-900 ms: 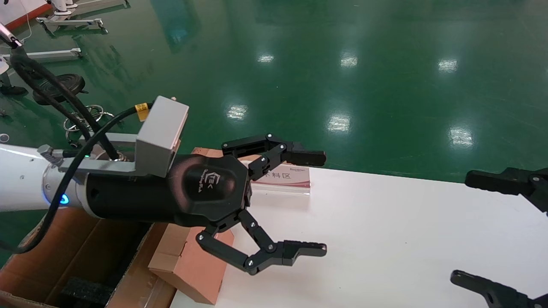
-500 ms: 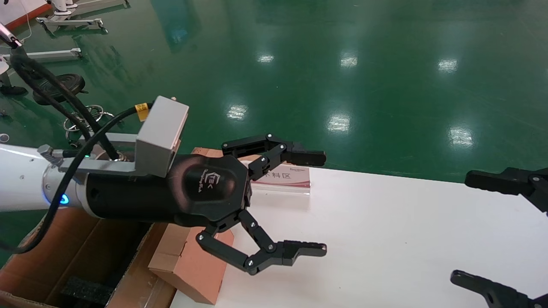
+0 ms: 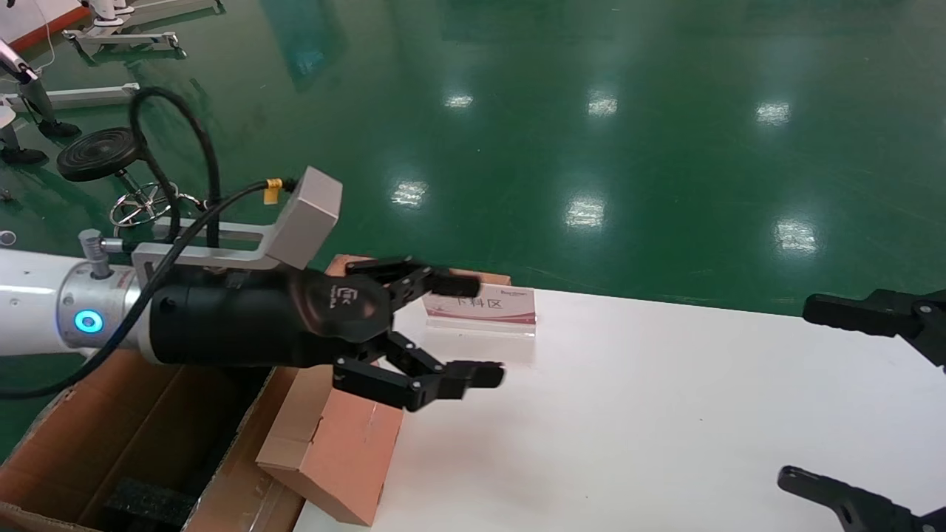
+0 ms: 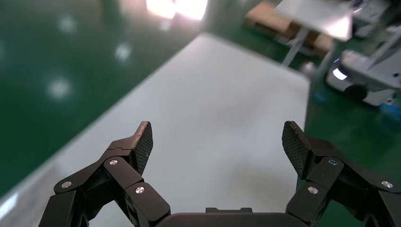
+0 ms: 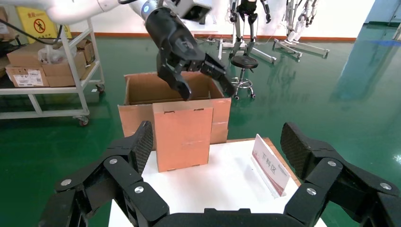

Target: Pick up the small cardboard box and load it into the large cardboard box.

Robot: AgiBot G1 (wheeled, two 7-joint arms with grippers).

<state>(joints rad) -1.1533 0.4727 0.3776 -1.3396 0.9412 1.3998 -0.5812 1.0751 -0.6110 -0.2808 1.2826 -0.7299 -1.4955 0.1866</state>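
Observation:
The small cardboard box (image 3: 340, 451) (image 5: 182, 135), a plain brown slab, stands tilted at the table's left edge and leans against the large cardboard box (image 3: 111, 443) (image 5: 137, 90). The large box sits beside the table with black foam (image 3: 148, 502) inside. My left gripper (image 3: 480, 329) (image 4: 217, 137) hovers open just above the small box's upper end, holding nothing; it also shows in the right wrist view (image 5: 203, 78). My right gripper (image 3: 802, 391) (image 5: 217, 137) stays open and empty at the table's right side.
A white table (image 3: 665, 414) carries an acrylic sign (image 3: 484, 307) (image 5: 269, 163) near its far left corner. Green floor lies beyond. A stool (image 3: 96, 148) and a cart with cartons (image 5: 47, 61) stand behind the large box.
My left gripper has drawn back to the left toward the large box and its wrist has rolled, staying open. The right arm and both boxes have not moved.

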